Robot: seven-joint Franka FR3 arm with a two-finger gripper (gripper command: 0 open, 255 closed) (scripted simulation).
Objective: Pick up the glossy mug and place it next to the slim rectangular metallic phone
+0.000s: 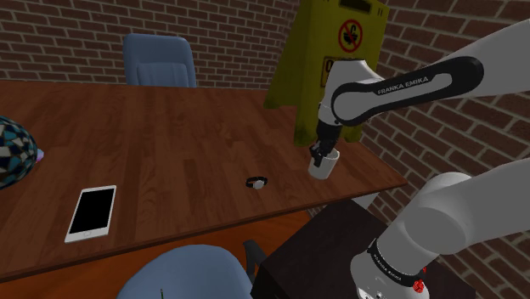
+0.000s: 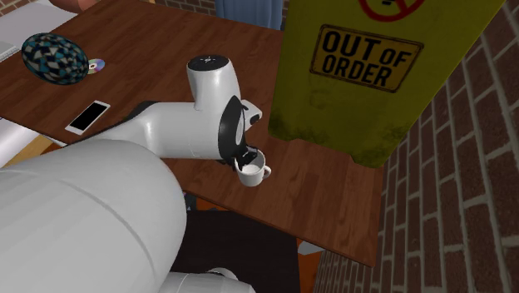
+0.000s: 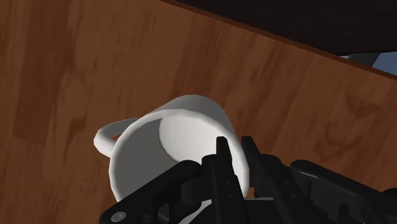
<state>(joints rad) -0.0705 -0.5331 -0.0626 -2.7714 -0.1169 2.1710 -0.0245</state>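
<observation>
My gripper (image 3: 234,151) is clamped on the rim of the white mug (image 3: 172,127), one finger inside and one outside, with the handle on the side away from the fingers. Directly under it is the wooden table (image 1: 170,127), near its end; can't tell if the mug is touching it. A yellow out-of-order sign (image 2: 366,75) stands just beside the gripper. A small watch (image 1: 256,182) lies near. The phone (image 1: 92,212), black screen up, lies flat well apart from the gripper.
</observation>
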